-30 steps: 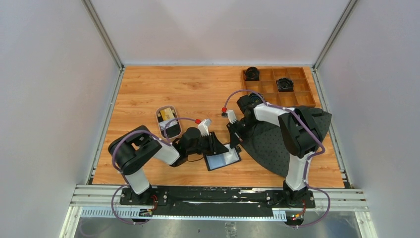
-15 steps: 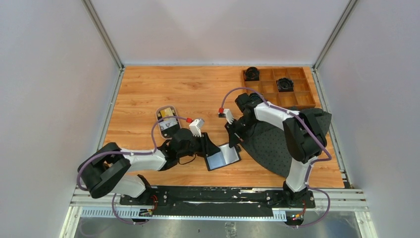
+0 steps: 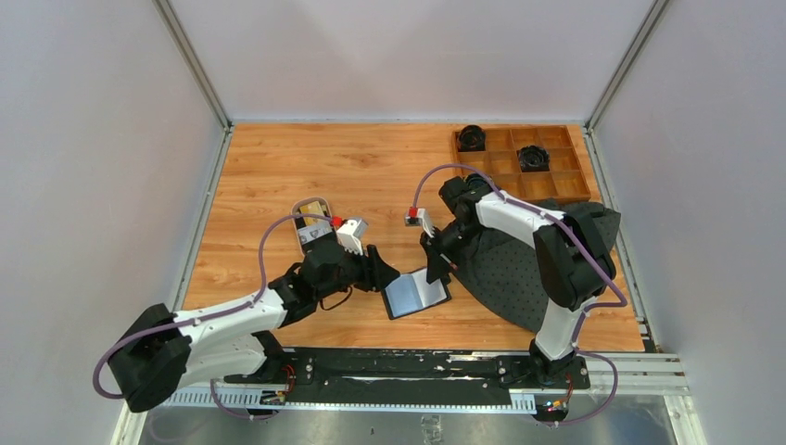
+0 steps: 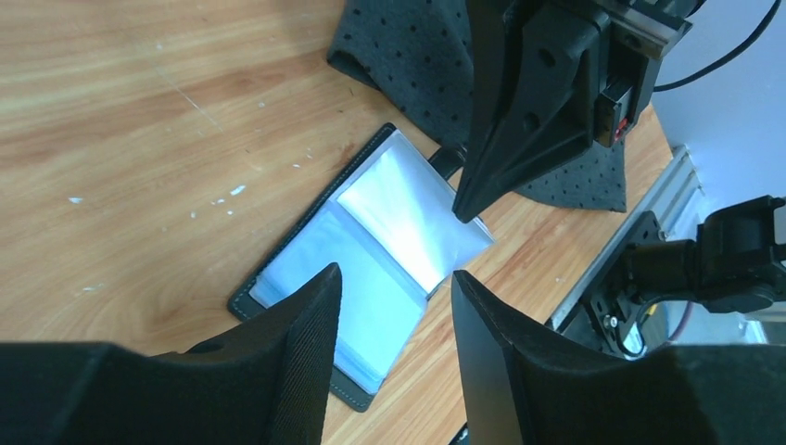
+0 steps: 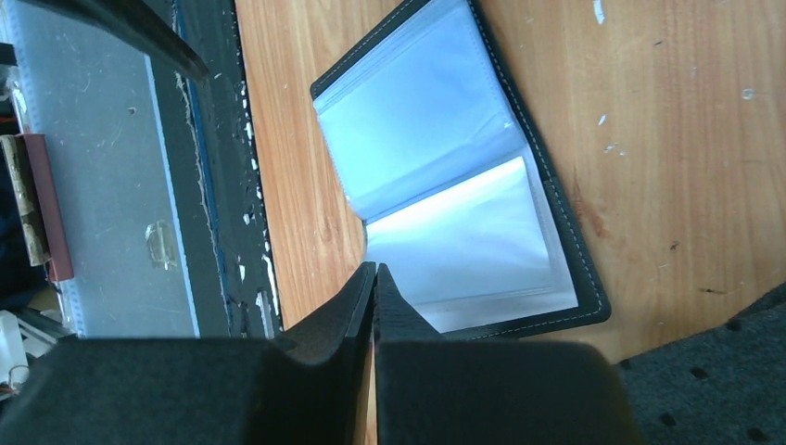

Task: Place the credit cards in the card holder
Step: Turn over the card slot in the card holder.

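While open card holder point(image 3: 417, 292) lies on surface point(image 3: 278, 167), left jaws hover half-spread, empty, beside it; right jaws clenched, tips at its clear page, contact unclear.

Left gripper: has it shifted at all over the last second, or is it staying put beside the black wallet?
Yes. The left gripper has backed away from the card holder, moving leftward toward the oval tray.

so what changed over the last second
The left gripper drew back leftward from the card holder, jaws spreading wider with nothing held, and its arm rose and stretched out left. The right gripper stayed shut, tip over the holder's edge. The holder still lies open; the credit cards in the tray are unmoved.
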